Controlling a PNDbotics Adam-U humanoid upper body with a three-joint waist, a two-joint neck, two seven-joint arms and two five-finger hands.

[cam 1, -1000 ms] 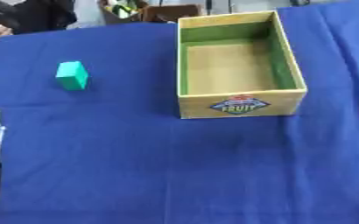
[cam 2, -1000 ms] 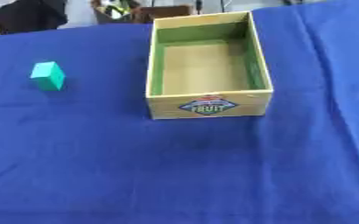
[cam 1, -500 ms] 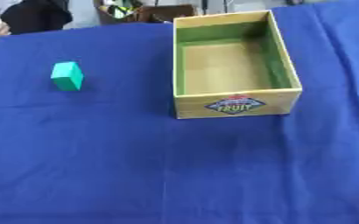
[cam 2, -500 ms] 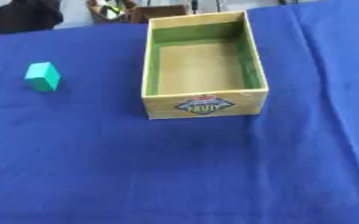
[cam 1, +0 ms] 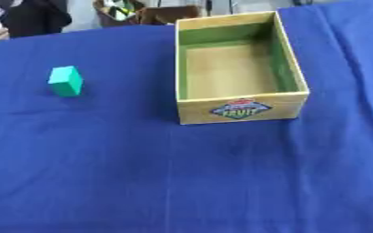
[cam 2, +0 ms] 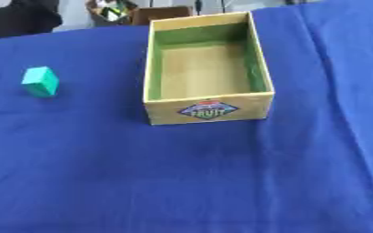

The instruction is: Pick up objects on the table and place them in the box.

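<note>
So in the left eye view, the box (cam 1: 239,70) was a plain wooden crate, rectangular, with pale yellowish outer walls, green-painted inner walls and a bare tan floor, nothing inside it. A colourful diamond-ish label (cam 1: 240,108) sat on the near end; the main lettering read FRUIT. It was about square, near end toward the robot, tilted slightly. The teal block (cam 1: 65,81) was a small smooth-looking chunk with sharp edges, standing on the cloth well off to the left of the box, one corner turned toward the camera. Everything sat on a blue tablecloth (cam 1: 182,182), soft matte fabric with some gentle creases on the right. Past the far edge there was a dark shape and some brownish clutter I couldn't make out. In the right eye view, pretty much the same scene, just shifted over: the block (cam 2: 41,81) closer to the left border, the box (cam 2: 205,68) nearer the middle, more blue cloth (cam 2: 325,136) on the right. Neither hand showed up in either view, so can't say anything about fingers.
</note>
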